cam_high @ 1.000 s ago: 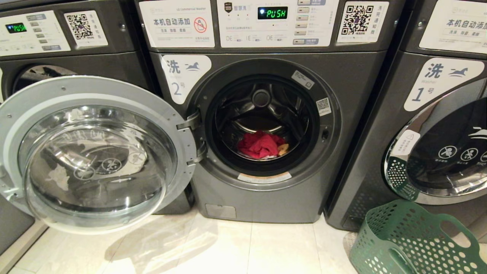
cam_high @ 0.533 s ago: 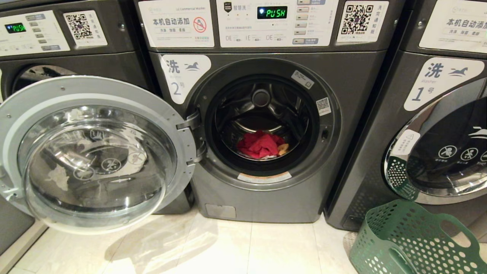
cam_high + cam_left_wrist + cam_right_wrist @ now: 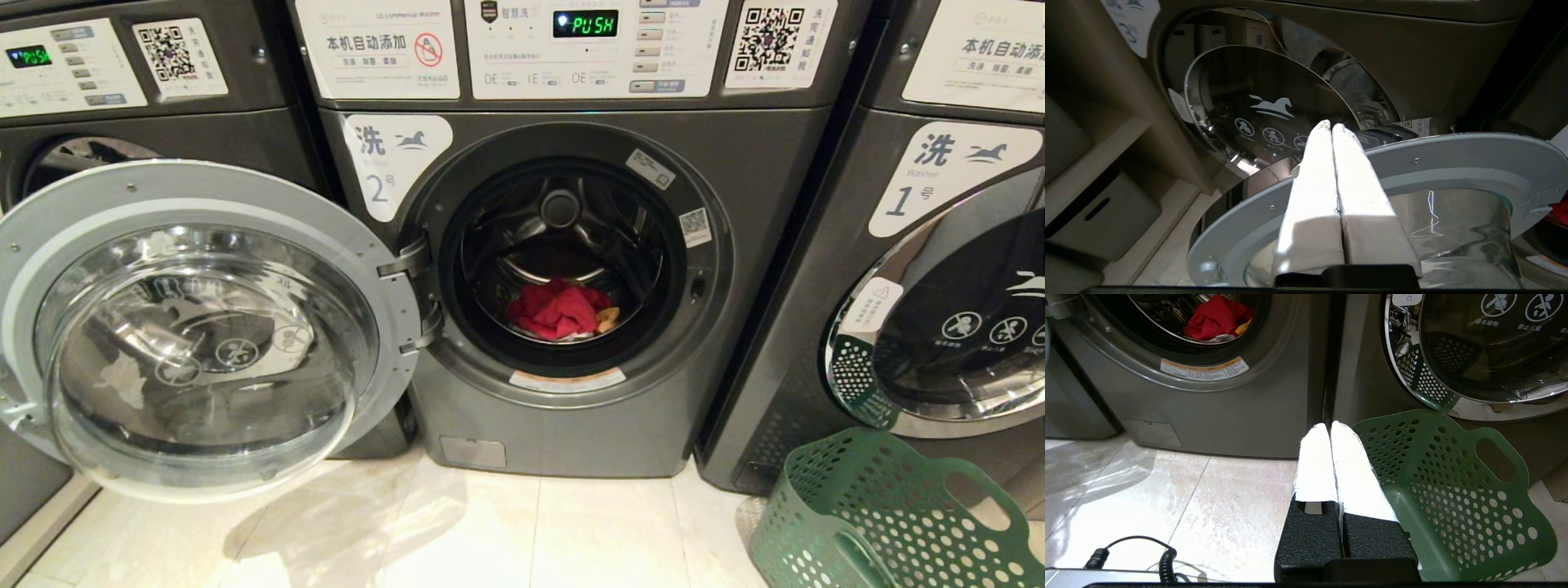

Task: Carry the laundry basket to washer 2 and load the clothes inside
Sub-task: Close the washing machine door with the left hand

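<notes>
Washer 2 (image 3: pixel 571 269) is seen with its door (image 3: pixel 196 327) swung fully open to the left; red clothes (image 3: pixel 559 310) lie in the drum. Scene in the head view is unchanged over the last second apart from a slight camera shift, so loading is judged done and door closing is likely next. Basket (image 3: pixel 882 523) is parked on the floor right of washer 2, below washer 1 (image 3: pixel 939 245), empty. Left gripper (image 3: pixel 1331 130) is held just above the door rim, fingers pressed together, nothing grasped. Right gripper (image 3: pixel 1329 428) is held low beside the basket, fingers clenched, empty.
</notes>
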{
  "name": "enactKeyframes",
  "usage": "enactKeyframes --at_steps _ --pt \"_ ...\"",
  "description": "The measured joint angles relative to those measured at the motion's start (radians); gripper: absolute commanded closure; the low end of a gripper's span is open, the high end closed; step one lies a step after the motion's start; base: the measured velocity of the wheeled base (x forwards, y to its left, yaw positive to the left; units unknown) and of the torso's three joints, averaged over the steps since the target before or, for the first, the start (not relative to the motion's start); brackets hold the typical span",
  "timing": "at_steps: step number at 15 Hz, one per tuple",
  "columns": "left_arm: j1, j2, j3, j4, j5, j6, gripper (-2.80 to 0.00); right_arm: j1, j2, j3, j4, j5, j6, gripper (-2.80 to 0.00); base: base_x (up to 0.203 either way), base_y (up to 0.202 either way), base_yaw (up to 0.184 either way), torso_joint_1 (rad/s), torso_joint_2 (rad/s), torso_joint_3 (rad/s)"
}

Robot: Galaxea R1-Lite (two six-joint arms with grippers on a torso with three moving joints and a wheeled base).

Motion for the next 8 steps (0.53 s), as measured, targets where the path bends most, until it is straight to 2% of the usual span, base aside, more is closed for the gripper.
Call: enactKeyframes --at_steps 2,6,8 --pt "0.025 0.054 -0.044 -0.002 -0.066 0.0 0.0 0.0 0.0 0.0 0.0 0.0 0.001 0.0 0.0 0.0 0.0 0.0 0.0 0.0" --pt "0.067 0.167 -0.15 0.003 -0.116 -0.004 0.0 0.0 0.0 0.0 0.0 -0.023 0.028 0.0 0.0 0.0 0.0 0.0 0.0 0.0" --pt "0.072 0.205 -0.175 0.05 -0.149 -0.001 0.0 0.0 0.0 0.0 0.0 -0.024 0.029 0.0 0.0 0.0 0.0 0.0 0.0 0.0"
